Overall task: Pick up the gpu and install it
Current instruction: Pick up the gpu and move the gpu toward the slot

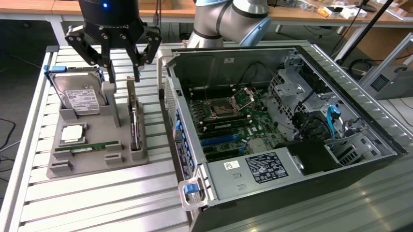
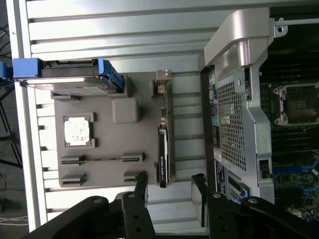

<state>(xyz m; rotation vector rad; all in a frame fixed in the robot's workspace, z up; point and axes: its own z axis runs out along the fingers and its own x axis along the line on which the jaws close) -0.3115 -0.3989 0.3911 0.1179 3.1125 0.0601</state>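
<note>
The tool [image 1: 123,76] is held released in the exterior view's upper left, above the gpu [image 1: 133,118] seated edgewise in the grey holder [image 1: 103,129]; if misaligned, it could be knocked or pinched crookedly

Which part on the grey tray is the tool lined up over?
The graphics card: thin, dark, standing on edge nearest the computer case. The blue-framed hard drive and memory stick sit farther off.
</note>
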